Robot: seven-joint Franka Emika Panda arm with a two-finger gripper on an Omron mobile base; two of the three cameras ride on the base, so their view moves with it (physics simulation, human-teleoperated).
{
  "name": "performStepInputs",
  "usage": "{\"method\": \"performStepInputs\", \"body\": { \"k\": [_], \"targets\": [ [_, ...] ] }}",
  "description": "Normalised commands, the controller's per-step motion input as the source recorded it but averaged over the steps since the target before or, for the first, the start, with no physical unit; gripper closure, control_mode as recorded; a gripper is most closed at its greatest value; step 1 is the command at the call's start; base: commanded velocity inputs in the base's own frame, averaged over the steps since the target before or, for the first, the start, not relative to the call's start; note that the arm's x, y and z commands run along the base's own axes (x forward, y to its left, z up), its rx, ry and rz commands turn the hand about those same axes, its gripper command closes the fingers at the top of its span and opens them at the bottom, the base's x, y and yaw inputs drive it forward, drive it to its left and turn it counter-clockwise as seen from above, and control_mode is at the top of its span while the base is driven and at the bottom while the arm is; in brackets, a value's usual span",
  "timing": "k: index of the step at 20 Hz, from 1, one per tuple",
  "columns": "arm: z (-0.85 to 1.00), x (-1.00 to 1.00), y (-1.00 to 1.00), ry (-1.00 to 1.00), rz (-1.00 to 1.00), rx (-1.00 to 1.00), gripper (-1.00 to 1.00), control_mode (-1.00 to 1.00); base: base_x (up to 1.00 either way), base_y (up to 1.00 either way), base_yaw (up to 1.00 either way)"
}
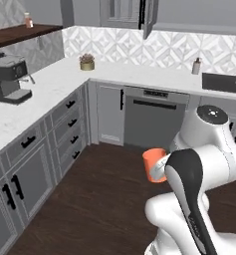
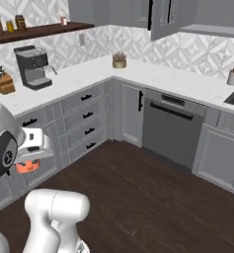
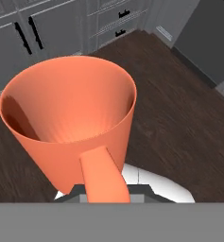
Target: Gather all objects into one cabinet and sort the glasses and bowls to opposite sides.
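While the gripper [image 2: 30, 160] carries an orange mug [image 1: 154, 165] — jaws hidden, grip untellable — the dishwasher [image 1: 154, 117] stands beyond.

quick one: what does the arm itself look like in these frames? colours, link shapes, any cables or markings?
Glossy white arm built of fat rounded links with bulbous joints. One link carries a wide black band along its side, with faint grey lettering too small to read. A joint end wears a round grey cap; another shows a dark disc face. The boxy white hand block is angular. No external cables visible.

Rear base pair, close hand camera
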Motion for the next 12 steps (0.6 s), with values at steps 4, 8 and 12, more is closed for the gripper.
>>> {"method": "performStepInputs", "body": {
  "k": [4, 8, 12],
  "targets": [
    [0.0, 0.0, 0.0, 0.0, 0.0, 0.0, 1.0, 1.0, -0.92, 0.07, 0.09],
    [0.0, 0.0, 0.0, 0.0, 0.0, 0.0, 1.0, 1.0, -0.42, 0.16, 0.09],
    [0.0, 0.0, 0.0, 0.0, 0.0, 0.0, 1.0, 1.0, -0.03, -0.43, 0.46]
  ]
}}
